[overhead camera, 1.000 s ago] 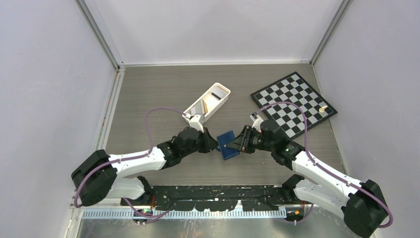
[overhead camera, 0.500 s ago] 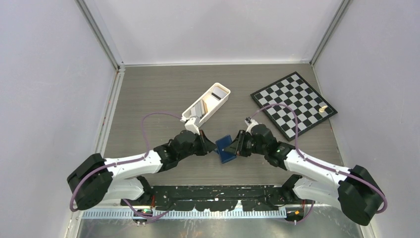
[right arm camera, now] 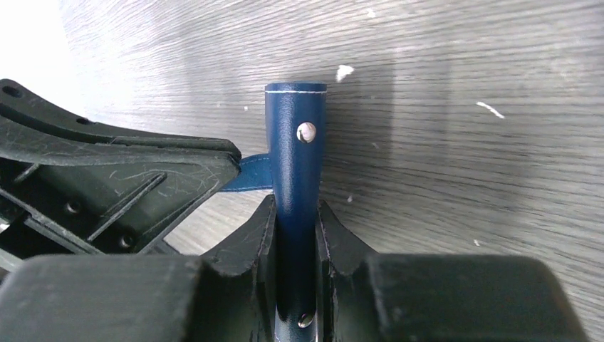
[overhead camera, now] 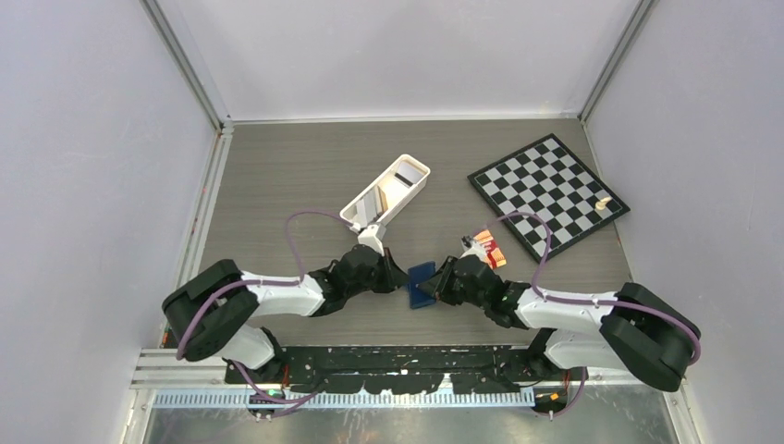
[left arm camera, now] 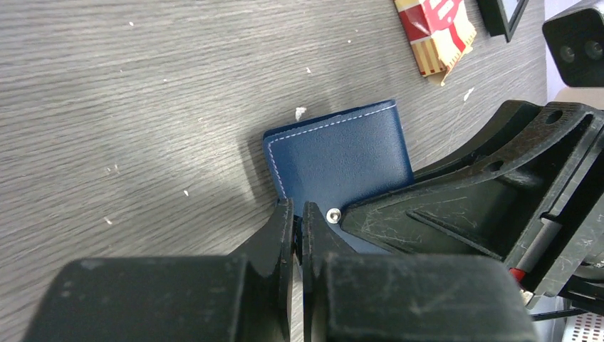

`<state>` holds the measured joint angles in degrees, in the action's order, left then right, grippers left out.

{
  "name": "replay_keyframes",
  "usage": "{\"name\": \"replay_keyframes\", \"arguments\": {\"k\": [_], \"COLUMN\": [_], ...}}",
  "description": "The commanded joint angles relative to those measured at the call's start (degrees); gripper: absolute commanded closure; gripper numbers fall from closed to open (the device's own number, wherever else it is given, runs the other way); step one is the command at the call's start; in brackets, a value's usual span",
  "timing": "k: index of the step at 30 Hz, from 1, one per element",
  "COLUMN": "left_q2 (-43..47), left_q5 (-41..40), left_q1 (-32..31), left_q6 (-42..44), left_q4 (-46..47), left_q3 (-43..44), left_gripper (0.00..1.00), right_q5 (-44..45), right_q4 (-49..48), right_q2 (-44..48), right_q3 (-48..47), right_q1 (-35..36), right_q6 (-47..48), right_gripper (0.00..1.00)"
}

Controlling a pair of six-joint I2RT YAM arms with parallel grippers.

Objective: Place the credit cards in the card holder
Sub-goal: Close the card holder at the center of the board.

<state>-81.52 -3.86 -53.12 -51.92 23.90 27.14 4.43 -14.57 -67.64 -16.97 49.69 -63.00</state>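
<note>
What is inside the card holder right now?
The holder's navy outside shows, with one flap pinched in the right fingers and another in the left fingers. No card pokes out; the slots are hidden.

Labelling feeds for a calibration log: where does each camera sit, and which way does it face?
Top external: above and behind the arms, looking down at the table; both arms show, bases at the bottom, left pincer and right pincer both at the card holder.
Left wrist: on the left arm, looking along its fingers at the card holder's flat face.
Right wrist: on the right arm, looking along its fingers at the holder edge-on.
Shared: all show the card holder; each wrist view shows the other pincer.
</note>
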Motion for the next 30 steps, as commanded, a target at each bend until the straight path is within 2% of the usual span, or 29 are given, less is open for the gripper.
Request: {"name": "replay_keyframes", "arguments": {"k": [1,8,13,16,25,30], "left_q2": [-2.7,-8.8,-10.2,-11.1,-11.0,-9.5], "left_q5": [2.1,6.7,7.3,7.4,7.9,7.7], "left_q1": [0.3,0.2,0.1,0.1,0.2,0.1], "left_q6": [-1.0,-5.0,-8.9,-10.3,-8.8,-7.5], "left_q4": [12.8,16.8,14.5,14.3,9.3,7.1], "left_q3": [0.3,0.8,0.3,-0.1,2.1,2.6], "left_gripper": [1.0,1.0,0.97,0.92,0.69,0.63], "right_q5": [10.1,12.1,13.6,14.2,14.2,14.0], "right_q4": [0.0,0.1,1.9,3.1,3.7,3.2], "right_q2": [-3.6,-5.6,-3.7,-2.0,-1.5,-1.9], "right_q3": [2.2,2.5,3.2,3.4,3.5,3.5], "right_q1": [0.7,1.5,1.6,1.7,1.7,1.7], "right_q6": [-3.2,-4.8,-5.5,-5.5,-5.4,-5.3], "right_gripper": [1.0,1.0,0.99,1.0,1.0,1.0]}}
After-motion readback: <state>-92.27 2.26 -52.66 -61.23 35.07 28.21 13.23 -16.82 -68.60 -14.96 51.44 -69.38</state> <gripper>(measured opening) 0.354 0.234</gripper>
